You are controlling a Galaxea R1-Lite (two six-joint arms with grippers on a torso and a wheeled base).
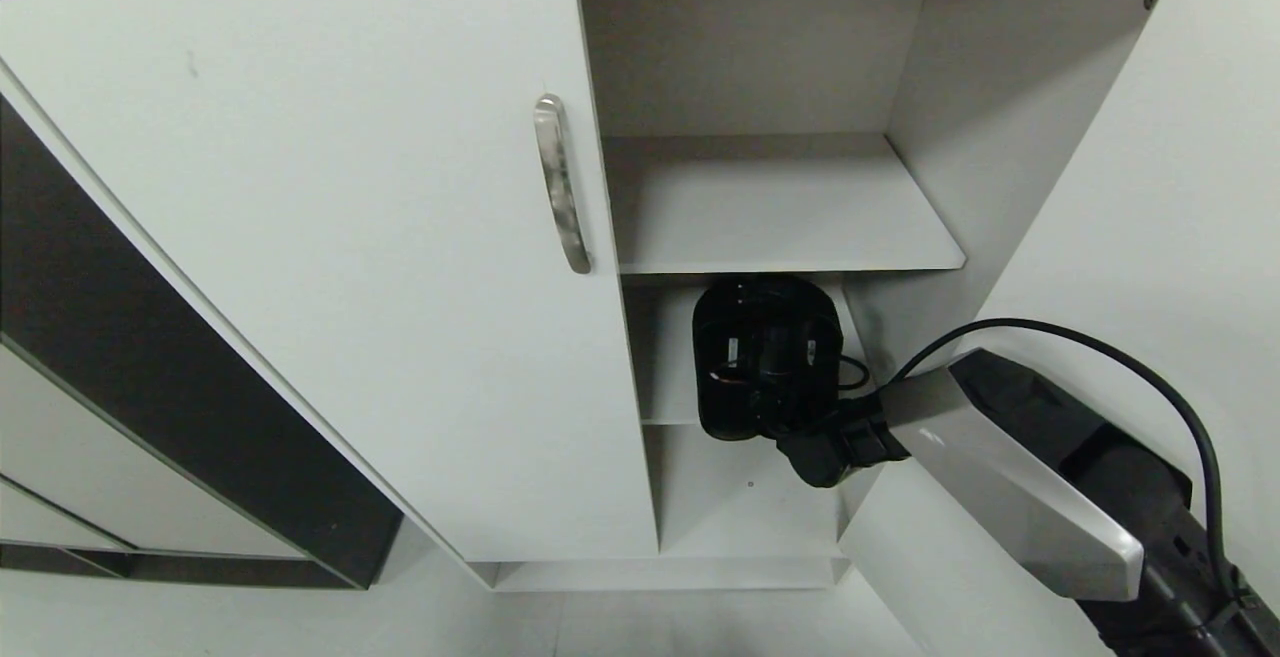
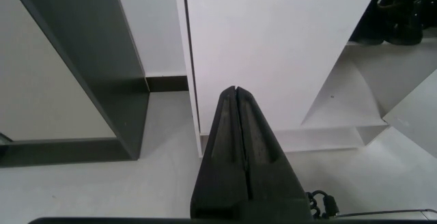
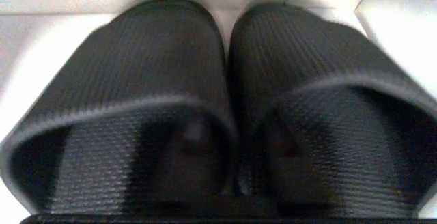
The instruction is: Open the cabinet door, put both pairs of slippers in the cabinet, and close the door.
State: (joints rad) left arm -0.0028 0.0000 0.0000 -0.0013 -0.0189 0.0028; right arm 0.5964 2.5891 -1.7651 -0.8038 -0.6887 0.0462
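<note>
A pair of black slippers (image 1: 765, 357) sits side by side in the cabinet's middle compartment, below the upper shelf (image 1: 780, 207). My right gripper (image 1: 778, 395) reaches in through the open right door (image 1: 1150, 237) and is opening to let go of the pair's adjoining inner walls. In the right wrist view the slippers (image 3: 157, 94) are very close, with my fingers tucked under their straps. My left gripper (image 2: 235, 91) is shut with nothing in it, low over the floor, pointing at the foot of the closed left door (image 2: 273, 39). The same slippers (image 2: 399, 12) appear far off in the left wrist view.
The left door (image 1: 330, 237) carries a metal handle (image 1: 560, 182) at its right edge. The bottom compartment (image 1: 740, 497) holds nothing. A dark-edged panel (image 1: 150, 387) stands to the cabinet's left. Pale floor (image 1: 700, 627) lies in front.
</note>
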